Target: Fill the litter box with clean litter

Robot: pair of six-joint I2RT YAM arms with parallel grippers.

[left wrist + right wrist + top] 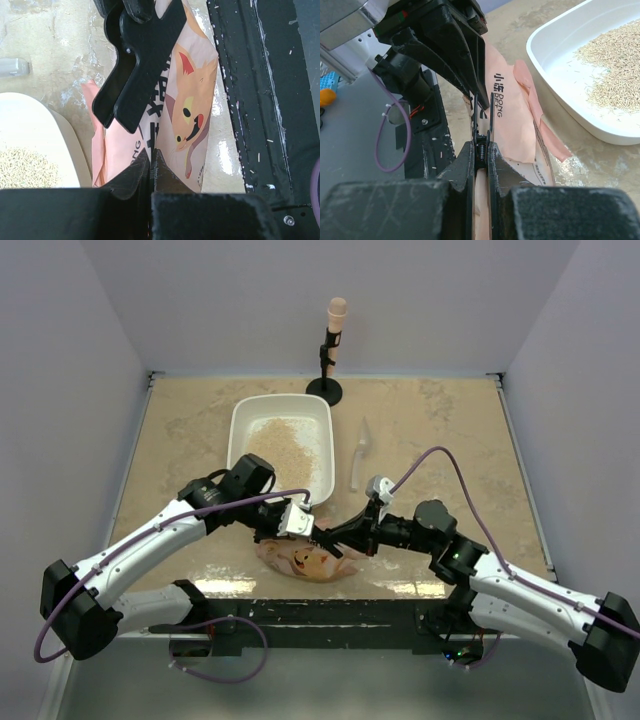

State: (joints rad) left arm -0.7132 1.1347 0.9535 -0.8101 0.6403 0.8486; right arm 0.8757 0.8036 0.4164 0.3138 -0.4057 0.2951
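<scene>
The white litter box sits at the table's middle back with beige clean litter spread in it. It also shows in the right wrist view with the litter, and its corner in the left wrist view. A pink-orange bag with a cat picture lies just in front of the box. My left gripper is shut on the bag's edge. My right gripper is shut on the bag's top edge. The two grippers meet tip to tip above the bag.
A clear plastic scoop lies right of the box. A black stand holding a tan-handled tool stands at the back. A black base strip runs along the near edge. Grey walls enclose the table.
</scene>
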